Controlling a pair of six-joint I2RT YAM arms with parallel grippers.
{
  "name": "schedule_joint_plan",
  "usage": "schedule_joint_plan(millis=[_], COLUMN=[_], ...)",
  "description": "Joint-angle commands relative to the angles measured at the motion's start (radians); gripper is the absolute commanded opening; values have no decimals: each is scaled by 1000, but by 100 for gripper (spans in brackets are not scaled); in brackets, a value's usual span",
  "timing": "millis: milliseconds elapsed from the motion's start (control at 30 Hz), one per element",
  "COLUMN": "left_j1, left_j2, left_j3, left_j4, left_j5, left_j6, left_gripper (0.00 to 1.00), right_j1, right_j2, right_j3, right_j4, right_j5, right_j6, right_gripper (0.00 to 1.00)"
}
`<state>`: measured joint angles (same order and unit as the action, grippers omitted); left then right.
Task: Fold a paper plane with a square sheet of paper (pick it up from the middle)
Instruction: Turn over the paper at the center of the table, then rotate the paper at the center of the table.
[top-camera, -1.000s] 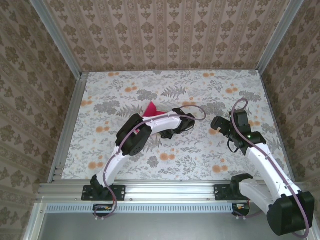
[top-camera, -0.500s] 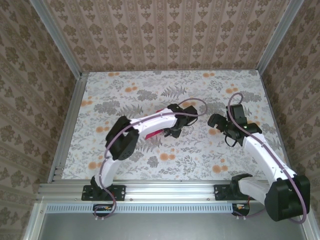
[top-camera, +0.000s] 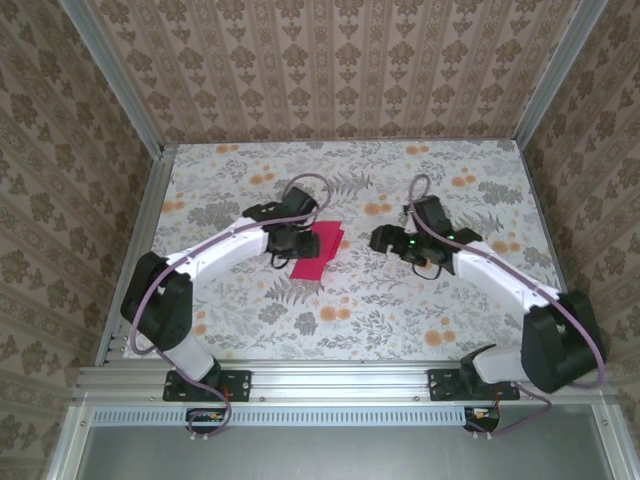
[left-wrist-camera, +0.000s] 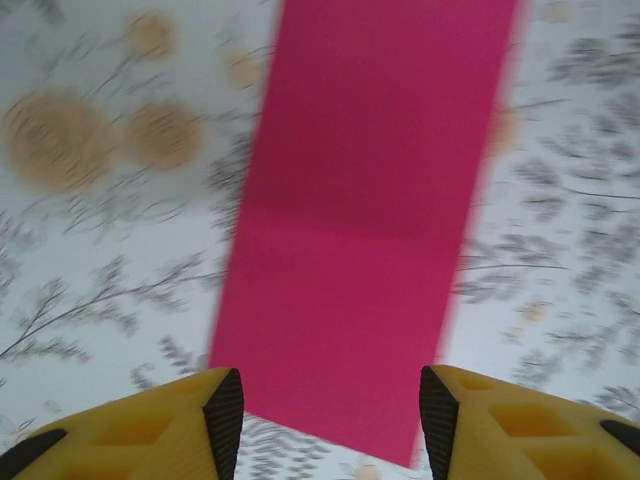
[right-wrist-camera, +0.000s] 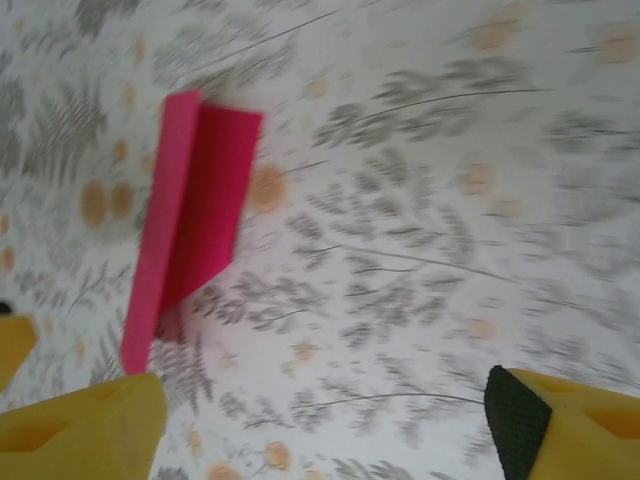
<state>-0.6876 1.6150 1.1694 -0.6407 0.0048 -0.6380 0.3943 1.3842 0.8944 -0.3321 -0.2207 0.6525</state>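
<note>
The square sheet of paper (top-camera: 318, 250) lies on the floral table as a magenta-red folded rectangle, left of centre. In the left wrist view it is a long strip (left-wrist-camera: 365, 200) running away from me, its near end between my yellow fingers (left-wrist-camera: 225, 420). My left gripper (top-camera: 288, 250) (left-wrist-camera: 331, 425) hovers open at the sheet's left edge, holding nothing. To the paper's right, my right gripper (top-camera: 378, 240) (right-wrist-camera: 315, 420) is open and apart from it. In the right wrist view the sheet (right-wrist-camera: 205, 200) has one long flap lifted along the fold.
The floral tabletop (top-camera: 400, 310) is ringed by a metal frame (top-camera: 130, 260) and patterned walls. Both arm bases sit at the near edge. Open table lies in front of and behind the paper.
My left arm rose and let go of the paper, which now lies as a folded rectangle. The right gripper moved left toward the paper, its jaws narrowing slightly.
</note>
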Motion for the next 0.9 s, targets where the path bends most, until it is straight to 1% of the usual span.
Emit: schedule_joint_plan(millis=[0, 67, 133, 200, 300, 467, 600, 733, 767, 800, 867], left_j1=[70, 118, 171, 222, 303, 392, 426, 434, 435, 435, 435], left_j2=[-99, -163, -228, -294, -385, -512, -574, -596, -596, -595, -590], left_j3=[-114, -186, -251, -315, -391, -480, -510, -522, -521, -520, -517], left_j4=[90, 98, 98, 92, 79, 57, 28, 21, 21, 22, 30], left_j5=[86, 85, 84, 90, 109, 142, 147, 159, 167, 174, 184], left_j6=[-54, -74, -93, -114, -134, -146, -135, -126, -123, -118, -107], left_gripper=[52, 53, 57, 62, 67, 78, 87, 94, 98, 100, 100], right_j1=[106, 163, 221, 278, 329, 362, 365, 365, 364, 365, 362], right_j2=[127, 204, 282, 336, 412, 556, 636, 682, 684, 684, 684], right_j3=[115, 183, 250, 293, 344, 445, 497, 530, 530, 526, 515], right_j4=[38, 41, 40, 65, 99, 69, 44, 12, 7, 0, -19], right_j5=[-48, -58, -59, -43, -22, 0, -5, -8, -8, -7, -22], right_j6=[28, 41, 59, 79, 114, 132, 120, 93, 84, 73, 39], right_gripper=[78, 71, 66, 65, 65, 64, 64, 64, 64, 64, 64])
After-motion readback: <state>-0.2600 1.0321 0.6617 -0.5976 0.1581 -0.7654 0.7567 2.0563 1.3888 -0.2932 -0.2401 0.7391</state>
